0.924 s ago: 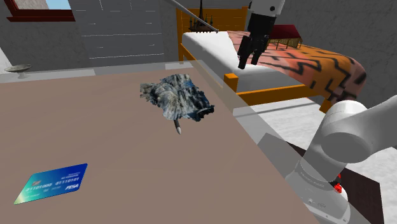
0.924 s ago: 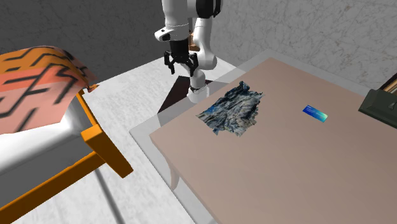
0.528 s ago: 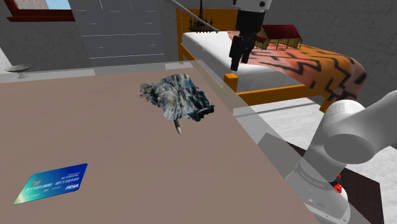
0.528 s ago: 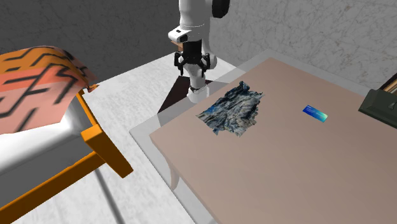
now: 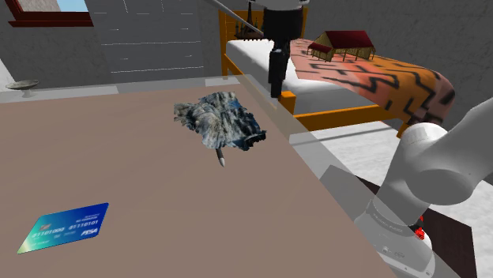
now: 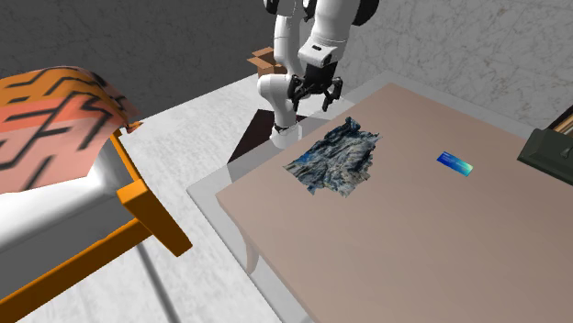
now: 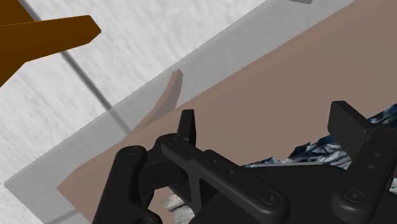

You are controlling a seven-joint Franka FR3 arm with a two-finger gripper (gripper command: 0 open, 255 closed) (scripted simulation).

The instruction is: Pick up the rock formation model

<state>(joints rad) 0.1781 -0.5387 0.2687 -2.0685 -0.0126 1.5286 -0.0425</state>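
Brown and flat, the table top (image 5: pixel 158 205) with its pale grey rim takes up most of the shoulder view. Past its far edge stands a bed (image 5: pixel 261 57) with an orange frame, a white mattress and an orange blanket (image 5: pixel 395 79) with black stripes. The white arm (image 5: pixel 427 166) rises from the shoulder view's lower right and reaches up over the table's edge next to the bed. The rock formation model (image 5: pixel 221 118), a craggy lump in mottled blue-grey, white and dark tones, lies on the table near that edge; in the second exterior view it (image 6: pixel 338 156) sits near the corner closest to the arm's base. A blue card (image 5: pixel 65 227) lies flat on the table, well apart from the model. The black gripper (image 5: pixel 276 93) hangs in the air above the table's rim, near the model but clear of it, its fingers spread with nothing between them; the wrist view shows the gripper (image 7: pixel 267 121) with part of the model (image 7: pixel 331 153) below it, towards one finger. A small red-roofed house model (image 5: pixel 344 43) rests on the blanket, and a little bowl (image 5: pixel 21 85) stands on the ledge behind the table.
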